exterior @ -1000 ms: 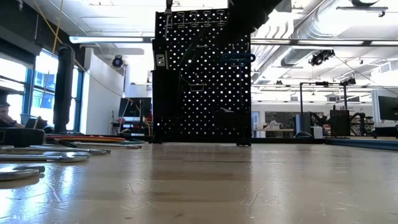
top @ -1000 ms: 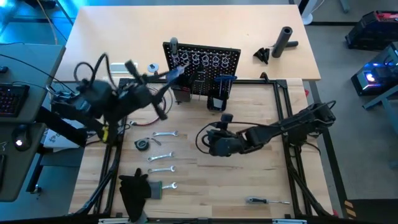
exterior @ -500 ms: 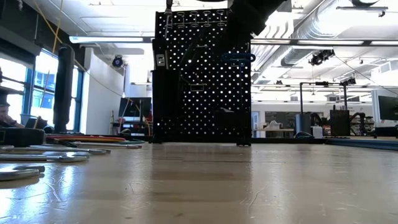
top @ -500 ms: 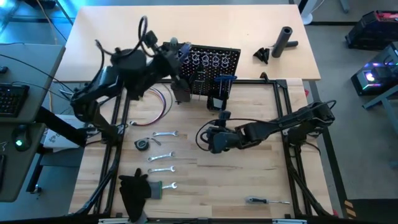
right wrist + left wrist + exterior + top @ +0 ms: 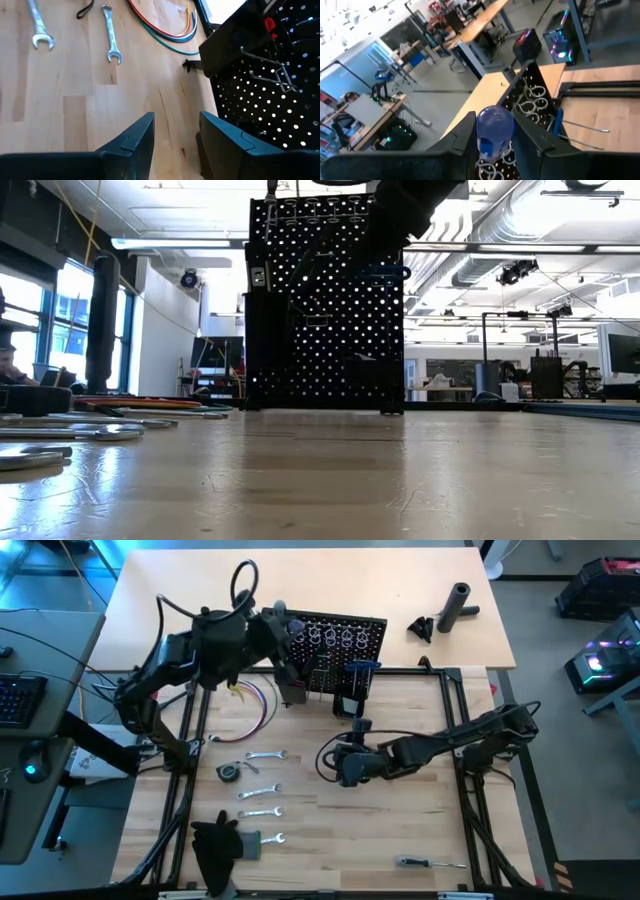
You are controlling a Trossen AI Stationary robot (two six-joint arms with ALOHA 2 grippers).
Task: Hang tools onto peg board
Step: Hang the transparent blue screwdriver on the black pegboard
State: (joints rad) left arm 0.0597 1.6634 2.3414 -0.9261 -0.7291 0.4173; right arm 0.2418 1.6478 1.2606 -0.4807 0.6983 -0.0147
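1. The peg board (image 5: 330,645) stands upright at the far edge of the wooden table (image 5: 400,830), with one blue-handled tool (image 5: 361,666) already hanging on it; most of the job appears left.
2. The left gripper (image 5: 492,145) is clamped on a blue-handled screwdriver (image 5: 494,127) right above the board's silver rings (image 5: 532,100).
3. The right gripper (image 5: 175,132) waits mid-table, fingers apart and empty.
4. Four wrenches (image 5: 262,790), a tape measure (image 5: 229,772) and a lone screwdriver (image 5: 425,862) lie unhung, with open wood around them.
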